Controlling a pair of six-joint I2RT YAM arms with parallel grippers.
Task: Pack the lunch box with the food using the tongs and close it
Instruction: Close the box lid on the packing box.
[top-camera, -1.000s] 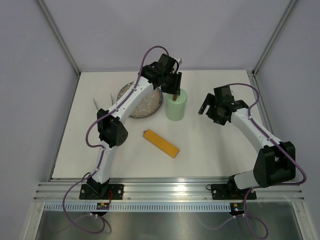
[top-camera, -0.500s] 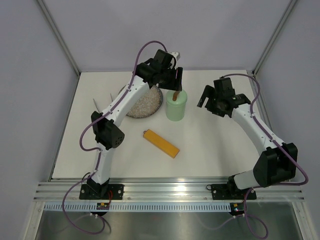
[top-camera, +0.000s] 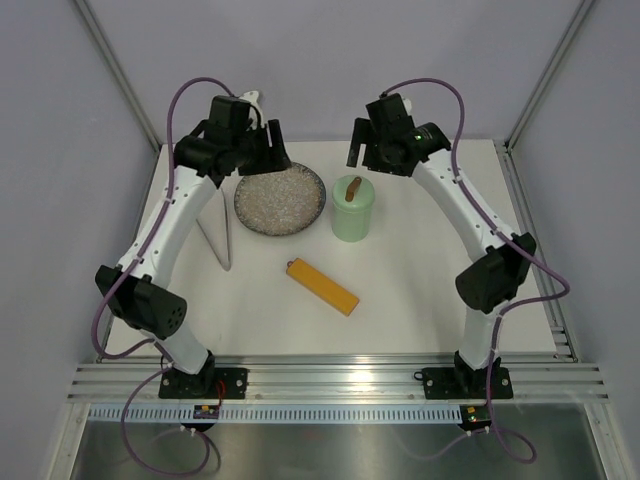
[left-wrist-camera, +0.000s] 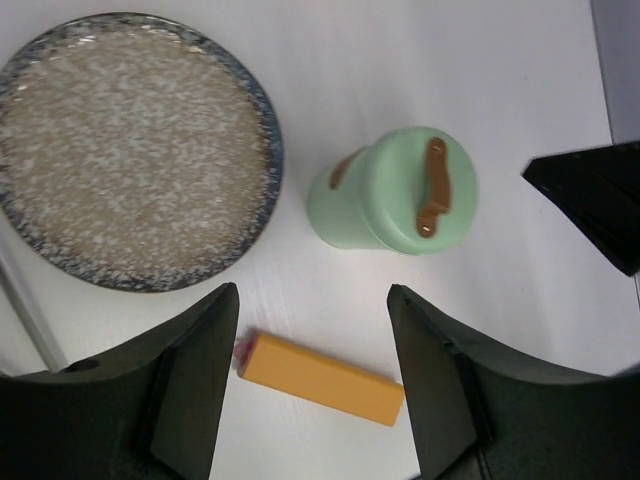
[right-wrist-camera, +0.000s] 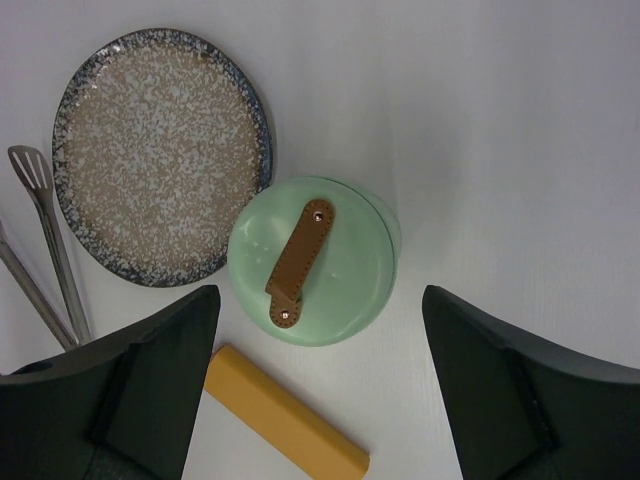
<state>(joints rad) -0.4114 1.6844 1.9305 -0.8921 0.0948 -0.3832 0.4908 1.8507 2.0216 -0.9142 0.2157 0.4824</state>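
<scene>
Where the lunch box (top-camera: 352, 212) stands: upright on the white surface (top-camera: 420, 290), round green lid (right-wrist-camera: 340, 270) seated on top, brown handle (right-wrist-camera: 297, 262) across it, contents hidden
plate (top-camera: 280, 200): grey speckled, just beside the lunch box on its left
tongs (top-camera: 218, 240): flat on the surface, beyond the plate from the lunch box, touched by neither arm
bar (top-camera: 322, 287): orange-yellow, near the lunch box, toward the arm bases
left end effector (left-wrist-camera: 310, 300): raised left of the lunch box, jaws spread, gripping nothing
right end effector (right-wrist-camera: 318, 300): raised over the lunch box, jaws wide, gripping nothing
</scene>
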